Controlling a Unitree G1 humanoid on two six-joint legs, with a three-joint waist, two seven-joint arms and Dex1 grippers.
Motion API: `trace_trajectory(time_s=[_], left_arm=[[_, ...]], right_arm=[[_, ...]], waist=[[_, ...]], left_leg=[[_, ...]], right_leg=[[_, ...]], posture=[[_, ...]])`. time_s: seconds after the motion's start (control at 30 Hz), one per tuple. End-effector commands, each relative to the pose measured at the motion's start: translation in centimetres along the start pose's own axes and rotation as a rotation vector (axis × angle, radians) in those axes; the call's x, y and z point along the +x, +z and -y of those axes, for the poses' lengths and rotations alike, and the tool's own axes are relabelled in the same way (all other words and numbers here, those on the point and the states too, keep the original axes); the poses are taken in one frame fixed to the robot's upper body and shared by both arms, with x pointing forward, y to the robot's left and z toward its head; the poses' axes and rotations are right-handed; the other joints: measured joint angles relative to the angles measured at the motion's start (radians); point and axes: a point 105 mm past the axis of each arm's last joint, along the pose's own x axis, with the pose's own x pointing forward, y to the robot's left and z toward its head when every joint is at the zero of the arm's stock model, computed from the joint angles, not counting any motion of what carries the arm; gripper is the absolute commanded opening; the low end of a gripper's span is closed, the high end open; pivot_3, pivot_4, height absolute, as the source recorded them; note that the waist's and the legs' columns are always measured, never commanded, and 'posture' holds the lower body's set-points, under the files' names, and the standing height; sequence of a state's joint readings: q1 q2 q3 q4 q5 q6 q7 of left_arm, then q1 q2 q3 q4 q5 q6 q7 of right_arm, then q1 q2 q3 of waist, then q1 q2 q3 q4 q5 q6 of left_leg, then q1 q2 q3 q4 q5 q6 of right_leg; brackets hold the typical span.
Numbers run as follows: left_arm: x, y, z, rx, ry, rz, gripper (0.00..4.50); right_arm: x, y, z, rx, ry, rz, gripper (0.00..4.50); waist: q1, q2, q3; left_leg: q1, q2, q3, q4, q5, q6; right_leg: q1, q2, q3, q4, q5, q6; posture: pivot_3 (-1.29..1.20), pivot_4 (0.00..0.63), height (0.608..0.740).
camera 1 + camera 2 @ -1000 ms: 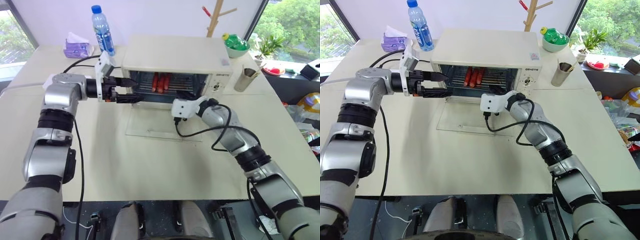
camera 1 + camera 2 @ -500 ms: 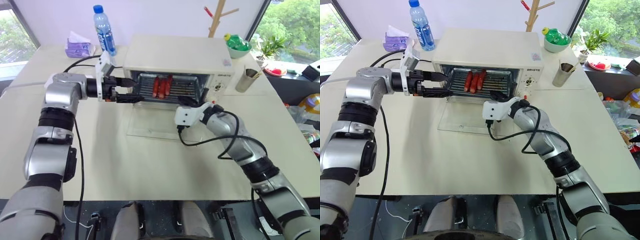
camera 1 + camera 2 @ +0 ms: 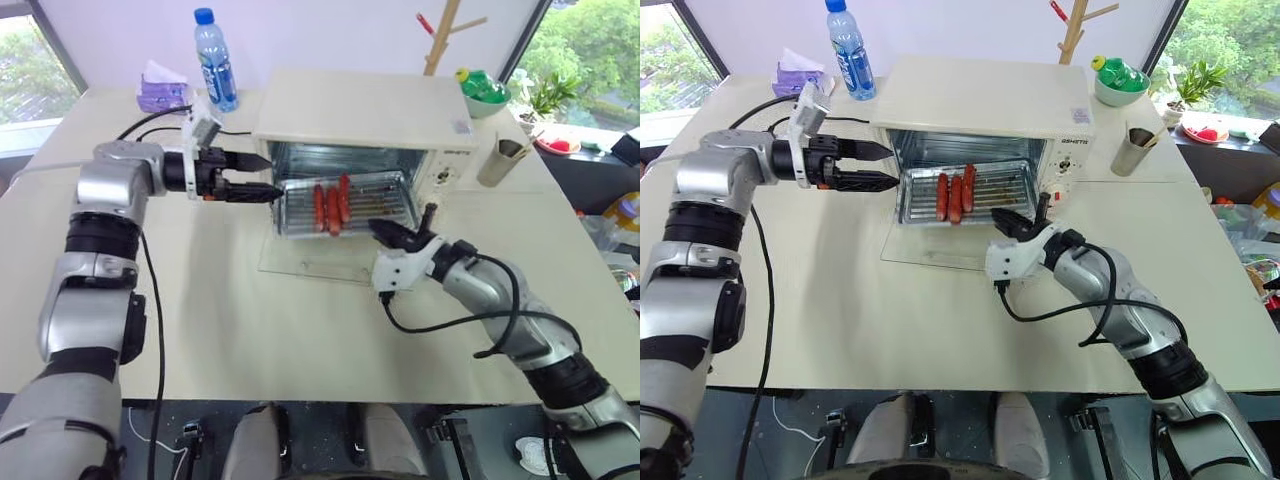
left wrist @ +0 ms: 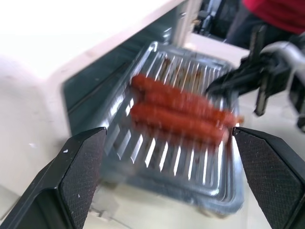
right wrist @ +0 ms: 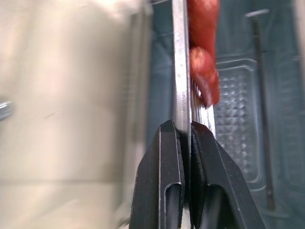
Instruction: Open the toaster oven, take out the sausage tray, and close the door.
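Nearest the robot, at about five o'clock on the table, the right arm reaches forward and leftward with its wrist roughly level, and the right gripper has its two black fingers pinched tight on the near rim of the sausage tray — the right wrist view shows the thin metal edge clamped between them. The tray, silvery with a ribbed base, sticks out of the toaster oven over the door, which lies folded down flat on the table, its glass showing the tabletop through it. Three reddish-brown sausages lie side by side crosswise on the left half of the tray. At about ten o'clock the left arm comes in from the side, bent at the elbow, forearm level and pointing right toward the oven's left front corner; the left gripper has its fingers spread wide and holds nothing, its tips just beside the tray's left edge, not touching it. On the oven's right panel there is small dark lettering, too small to read. Farther back, at eleven o'clock, stand a blue-capped water bottle and a purple tissue pack; at one o'clock — by the oven's back right corner — a green bowl, with a metal cup to the oven's right.
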State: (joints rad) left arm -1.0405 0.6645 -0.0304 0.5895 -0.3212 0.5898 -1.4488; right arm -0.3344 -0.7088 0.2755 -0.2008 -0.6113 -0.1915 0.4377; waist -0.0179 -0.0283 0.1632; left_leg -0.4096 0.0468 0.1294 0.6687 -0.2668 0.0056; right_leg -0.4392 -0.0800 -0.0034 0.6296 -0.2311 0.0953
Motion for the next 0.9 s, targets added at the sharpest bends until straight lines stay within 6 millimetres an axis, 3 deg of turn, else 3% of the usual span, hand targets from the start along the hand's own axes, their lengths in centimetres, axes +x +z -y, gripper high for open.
trace_trajectory(time_s=[0.03,0.3,0.4,0.63,0.9], left_arm=[[-2.2,1.2,1.5,-0.06,-0.023,0.05,4.5],[-4.8,-0.9,3.5,-0.371,0.009,0.085,4.5],[-4.5,-2.5,4.4,-0.549,0.007,0.119,4.5],[-3.6,-4.2,5.3,-0.793,0.014,0.186,4.5],[-2.2,-5.5,6.3,-0.876,-0.028,0.201,4.5]], right_arm=[[-1.2,-0.4,1.8,-0.029,-0.068,-0.005,0.03],[-2.0,-0.3,2.0,-0.031,-0.086,0.036,0.03],[-2.0,0.1,2.5,-0.054,-0.109,0.078,0.03],[-2.2,1.5,2.7,-0.08,-0.106,0.182,0.03],[-2.4,2.6,1.5,-0.048,-0.056,0.251,0.03]], waist=[[-0.003,0.0,0.0],[0.006,0.0,0.0],[0.001,0.0,0.0],[-0.001,-0.001,0.001],[-0.001,-0.001,0.001]], left_leg=[[0.0,0.0,0.0,0.0,0.0,0.0],[0.001,0.0,-0.001,0.001,0.0,0.0],[0.001,0.0,-0.001,0.001,0.001,-0.001],[0.001,0.001,-0.001,0.001,0.001,-0.003],[0.002,0.001,-0.002,0.001,0.002,-0.003]], right_leg=[[0.0,0.0,0.0,0.0,0.0,0.0],[0.001,0.0,0.0,0.001,-0.002,-0.003],[0.001,0.0,0.0,0.001,-0.001,-0.002],[0.001,0.0,0.0,0.002,0.0,0.0],[0.002,0.0,0.0,0.002,0.0,0.0]], posture=[[0.0,0.15,0.736],[0.0,0.15,0.736],[0.0,0.15,0.736],[0.0,0.15,0.736],[0.0,0.15,0.736]])
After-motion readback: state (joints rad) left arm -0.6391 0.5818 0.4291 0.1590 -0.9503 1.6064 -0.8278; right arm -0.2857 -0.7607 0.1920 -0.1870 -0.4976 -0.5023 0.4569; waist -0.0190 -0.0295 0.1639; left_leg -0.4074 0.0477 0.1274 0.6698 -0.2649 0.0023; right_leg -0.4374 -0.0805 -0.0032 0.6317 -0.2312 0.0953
